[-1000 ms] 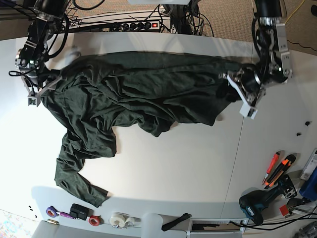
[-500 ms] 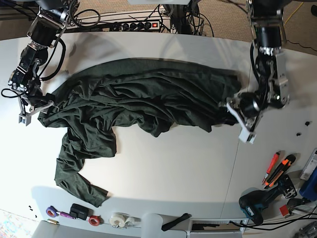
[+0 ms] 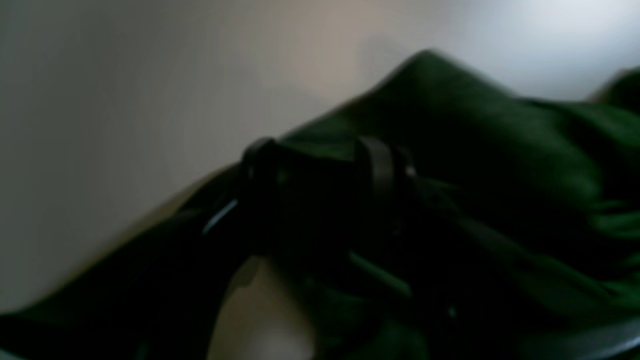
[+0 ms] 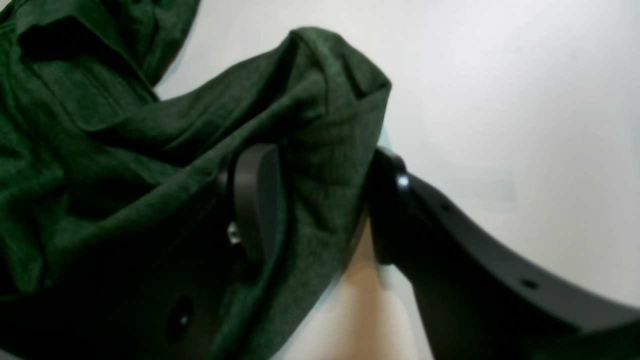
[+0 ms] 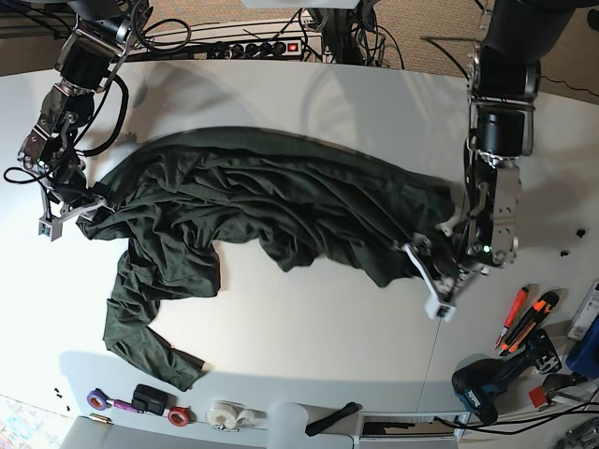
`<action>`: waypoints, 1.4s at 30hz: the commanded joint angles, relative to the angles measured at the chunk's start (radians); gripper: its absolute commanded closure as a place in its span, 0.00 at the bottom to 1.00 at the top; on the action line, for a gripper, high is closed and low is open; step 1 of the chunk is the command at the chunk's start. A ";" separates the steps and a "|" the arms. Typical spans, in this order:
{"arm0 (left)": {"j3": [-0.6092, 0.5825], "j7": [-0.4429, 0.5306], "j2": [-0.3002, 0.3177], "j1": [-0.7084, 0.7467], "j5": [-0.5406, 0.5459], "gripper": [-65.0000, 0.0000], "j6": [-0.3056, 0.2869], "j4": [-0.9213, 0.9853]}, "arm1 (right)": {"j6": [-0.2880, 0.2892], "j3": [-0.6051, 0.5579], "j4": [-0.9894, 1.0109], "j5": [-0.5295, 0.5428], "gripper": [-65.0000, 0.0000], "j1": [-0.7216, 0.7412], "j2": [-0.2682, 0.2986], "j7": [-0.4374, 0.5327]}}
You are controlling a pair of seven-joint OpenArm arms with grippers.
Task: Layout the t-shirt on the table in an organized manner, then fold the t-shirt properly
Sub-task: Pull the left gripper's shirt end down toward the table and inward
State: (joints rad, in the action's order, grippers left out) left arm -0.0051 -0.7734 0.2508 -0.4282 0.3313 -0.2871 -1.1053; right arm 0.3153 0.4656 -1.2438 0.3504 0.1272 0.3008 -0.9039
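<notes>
The t-shirt is spread crumpled across the white counter, its dark green body stretched in a band between the two arms in the base view. One long cuffed sleeve hangs down from the body toward the near edge of the counter, its cuff lying flat on the surface.

The right gripper is part open around a fold of the t-shirt: in the right wrist view, green knit fabric lies between the two dark fingers, and a bunched peak of cloth stands above them. In the base view this gripper is seen at the far end of the garment, low over the counter.

The left gripper is seen at the opposite end of the fabric. In the blurred left wrist view, its dark fingers are surrounded by green cloth, and the fabric appears to be grasped between them, though the blur prevents certainty.

Hand tools and rolls of tape lie along the near edge of the counter, well apart from the garment.
</notes>
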 commanded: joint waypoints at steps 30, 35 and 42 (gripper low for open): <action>0.184 -0.148 0.026 0.027 0.559 0.46 -0.369 -0.104 | 0.074 -0.007 -0.376 0.206 0.56 -0.034 -0.027 -0.244; 0.121 -0.143 -0.056 0.026 0.542 0.46 -0.369 -0.104 | 0.109 -0.008 -0.385 0.221 0.56 -0.086 -0.048 -0.246; -0.086 0.005 -0.113 0.019 0.299 0.46 -0.239 -0.104 | 0.103 -0.008 -0.384 0.135 0.56 -0.147 -0.087 -0.245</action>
State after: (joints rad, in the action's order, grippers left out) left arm -0.0956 -0.7921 0.1390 -0.3782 0.6113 -0.5198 -1.1915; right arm 0.4202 0.4538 -1.6108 0.4835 -0.0341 0.2001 -1.1587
